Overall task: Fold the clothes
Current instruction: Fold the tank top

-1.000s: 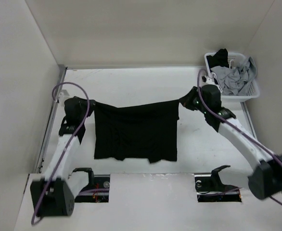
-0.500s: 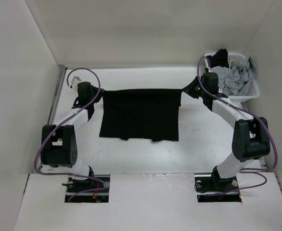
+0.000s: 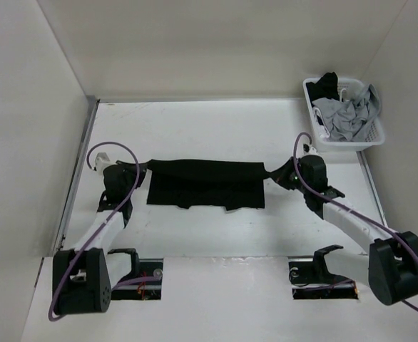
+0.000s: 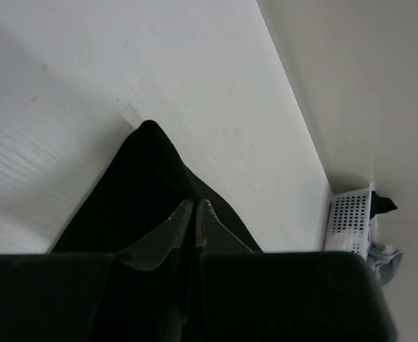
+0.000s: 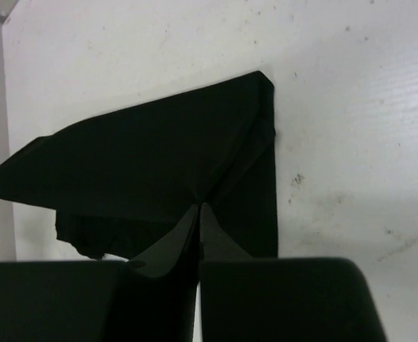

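White-walled bay, white table (image 3: 216, 121) filling the floor of it, with a metal rail (image 3: 81, 162) along its left edge. Both arms are bolted at the near shelf and reach forward with elbows out, purple cables (image 3: 113, 147) looped over them. Nothing sits between the arms and the work area.

A white laundry basket (image 3: 375, 135) stands in the far-right corner, well apart from the shirt and beyond the right arm. It's piled with light grey garments (image 3: 344, 117) plus one dark piece (image 3: 327, 84) at the back rim.

The black T-shirt (image 3: 205, 185) is plain, thin and unprinted. It lies mid-table, spread wide and short, roughly centred between the two arms. Its far edge runs as a taut straight band from one gripper to the other and laps over the layer below. The near edge lies flat on the table, slightly ragged, with a small notch near the middle. The right wrist view shows two layers: an upper sheet stretched away from the fingers and a lower one lying on the table.

The left gripper (image 3: 141, 171) is at the shirt's far-left corner, fingers pinched together on the fabric, which peaks up to a point ahead of them. The right gripper (image 3: 277, 174) is at the far-right corner, also clamped on the cloth, with creases fanning out from its fingertips. Both are held clear of the table.
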Robot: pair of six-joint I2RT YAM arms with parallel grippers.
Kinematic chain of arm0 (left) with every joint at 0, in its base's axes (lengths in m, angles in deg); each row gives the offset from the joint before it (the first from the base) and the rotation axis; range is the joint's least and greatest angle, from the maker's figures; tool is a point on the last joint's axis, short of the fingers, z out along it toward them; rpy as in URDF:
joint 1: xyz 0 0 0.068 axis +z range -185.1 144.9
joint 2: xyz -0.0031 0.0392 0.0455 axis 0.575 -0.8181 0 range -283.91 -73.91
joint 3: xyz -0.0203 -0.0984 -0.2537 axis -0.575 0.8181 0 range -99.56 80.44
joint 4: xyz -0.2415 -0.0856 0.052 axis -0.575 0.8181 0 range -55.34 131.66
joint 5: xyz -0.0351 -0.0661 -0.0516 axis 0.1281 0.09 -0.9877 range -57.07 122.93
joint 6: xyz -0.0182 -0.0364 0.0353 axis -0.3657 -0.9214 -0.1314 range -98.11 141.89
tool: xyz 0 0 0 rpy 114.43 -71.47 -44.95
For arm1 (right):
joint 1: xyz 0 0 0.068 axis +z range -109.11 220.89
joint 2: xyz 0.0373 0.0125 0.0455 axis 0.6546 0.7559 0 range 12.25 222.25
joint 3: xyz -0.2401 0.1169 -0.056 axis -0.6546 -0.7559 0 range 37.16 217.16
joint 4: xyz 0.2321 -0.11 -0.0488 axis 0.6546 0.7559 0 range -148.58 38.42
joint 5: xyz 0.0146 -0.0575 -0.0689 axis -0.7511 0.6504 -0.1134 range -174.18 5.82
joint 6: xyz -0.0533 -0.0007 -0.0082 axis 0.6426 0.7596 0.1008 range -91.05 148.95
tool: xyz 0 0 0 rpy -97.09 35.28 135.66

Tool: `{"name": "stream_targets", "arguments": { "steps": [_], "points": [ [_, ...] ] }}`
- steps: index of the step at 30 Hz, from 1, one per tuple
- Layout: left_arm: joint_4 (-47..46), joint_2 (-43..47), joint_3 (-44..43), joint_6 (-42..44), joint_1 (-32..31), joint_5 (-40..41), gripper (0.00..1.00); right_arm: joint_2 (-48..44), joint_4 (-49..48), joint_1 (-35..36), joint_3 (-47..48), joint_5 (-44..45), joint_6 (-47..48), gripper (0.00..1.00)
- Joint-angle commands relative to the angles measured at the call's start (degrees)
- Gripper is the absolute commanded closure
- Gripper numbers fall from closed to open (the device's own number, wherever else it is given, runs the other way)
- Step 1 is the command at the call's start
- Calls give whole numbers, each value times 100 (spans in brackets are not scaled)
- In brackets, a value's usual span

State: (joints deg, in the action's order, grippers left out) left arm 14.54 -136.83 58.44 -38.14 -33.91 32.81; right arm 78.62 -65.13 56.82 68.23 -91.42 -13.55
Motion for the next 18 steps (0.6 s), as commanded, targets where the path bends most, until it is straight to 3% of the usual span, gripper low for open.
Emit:
{"name": "stream_targets", "arguments": {
  "steps": [1,9,18],
  "points": [
    [-300,595,441,62,184,-321,99,-422,-277,187,-390,285,-127,97],
    [104,1588,1259,193,790,-1015,99,-1459,329,679,-1313,689,-530,98],
    [886,2477,1901,518,1318,-1333,96,-1285,277,767,-1771,742,-1190,97]
  ]
}}
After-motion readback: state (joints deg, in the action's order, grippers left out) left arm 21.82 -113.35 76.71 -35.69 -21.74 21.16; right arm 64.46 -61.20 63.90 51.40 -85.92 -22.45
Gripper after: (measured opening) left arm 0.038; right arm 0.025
